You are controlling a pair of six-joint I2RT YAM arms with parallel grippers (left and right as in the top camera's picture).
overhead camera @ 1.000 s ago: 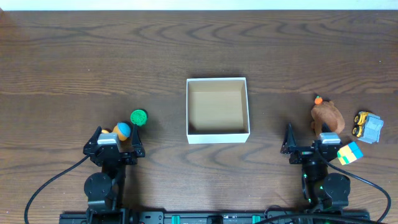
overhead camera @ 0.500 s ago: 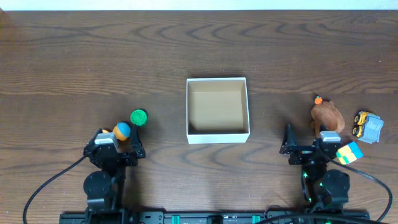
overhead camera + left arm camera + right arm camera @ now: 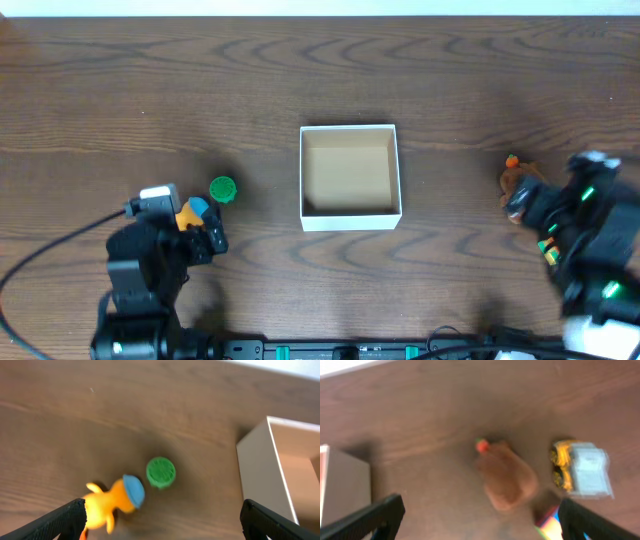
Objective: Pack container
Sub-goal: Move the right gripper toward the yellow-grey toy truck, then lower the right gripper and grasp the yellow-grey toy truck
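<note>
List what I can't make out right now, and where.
Overhead: the blurred right arm hides the toy truck, and parts of the coloured block and the brown toy.
Overhead: the left arm covers part of the orange toy.
Right wrist: all blurred; bottom edge cuts off the coloured block.
Left wrist: the container is cut off by the right edge.

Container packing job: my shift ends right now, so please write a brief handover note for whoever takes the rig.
White-walled square cardboard container: mid-table, empty.
Left gripper: open, empty, by the orange toy with a blue cap and the green round disc, left of the container.
Right gripper: open, empty, by the brown plush toy and the yellow-and-grey toy truck, on the right.
Done: nothing packed.
Left: all the toys.
</note>
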